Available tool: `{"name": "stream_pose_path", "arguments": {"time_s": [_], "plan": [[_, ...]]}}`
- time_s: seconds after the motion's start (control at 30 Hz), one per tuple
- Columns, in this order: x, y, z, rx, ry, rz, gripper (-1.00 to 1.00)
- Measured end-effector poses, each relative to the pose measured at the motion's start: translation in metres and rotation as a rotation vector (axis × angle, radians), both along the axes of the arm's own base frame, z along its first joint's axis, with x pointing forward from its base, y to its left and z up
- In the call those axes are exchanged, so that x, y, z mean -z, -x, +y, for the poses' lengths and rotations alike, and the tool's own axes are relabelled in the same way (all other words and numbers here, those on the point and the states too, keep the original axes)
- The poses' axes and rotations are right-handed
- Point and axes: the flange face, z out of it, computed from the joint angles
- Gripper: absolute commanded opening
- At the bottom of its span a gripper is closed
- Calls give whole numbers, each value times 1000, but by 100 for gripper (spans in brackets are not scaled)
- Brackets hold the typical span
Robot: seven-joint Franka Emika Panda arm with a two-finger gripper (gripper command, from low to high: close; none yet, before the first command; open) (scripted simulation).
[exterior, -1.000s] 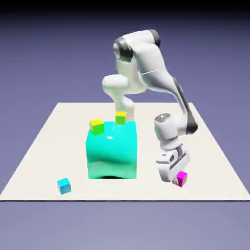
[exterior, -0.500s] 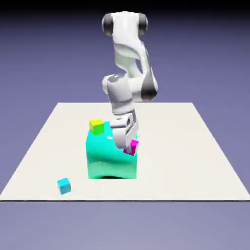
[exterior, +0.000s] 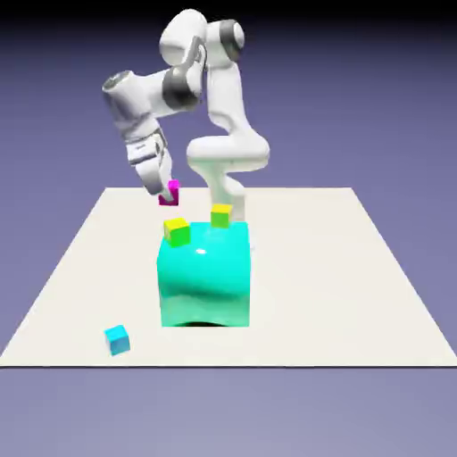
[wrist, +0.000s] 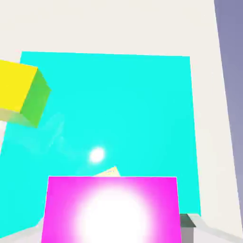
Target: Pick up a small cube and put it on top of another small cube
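"What's the claw [exterior: 167,193] doing?"
"It's closed on the magenta cube [exterior: 173,191], holding it above the big teal block [exterior: 205,281]."
"And the yellow-green cubes?"
"One [exterior: 178,233] and another [exterior: 221,216], both on top of the block."

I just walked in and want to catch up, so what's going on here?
A robot arm grips a small magenta cube in its jaws, held up in the air above the big teal block. Two yellow-green cubes sit on that block, and a small cyan cube lies on the table. The magenta cube isn't stacked yet.
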Motion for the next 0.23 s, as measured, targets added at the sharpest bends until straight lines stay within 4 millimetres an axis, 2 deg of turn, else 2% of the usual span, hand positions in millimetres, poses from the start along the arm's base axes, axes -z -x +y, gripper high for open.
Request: {"name": "stream_pose_path", "arguments": {"time_s": [0.13,0.17,0.23], "plan": [[61,1,17,0,0,0,-100],[66,1,19,0,0,0,100],[66,1,19,1,-1,-1,100]]}}
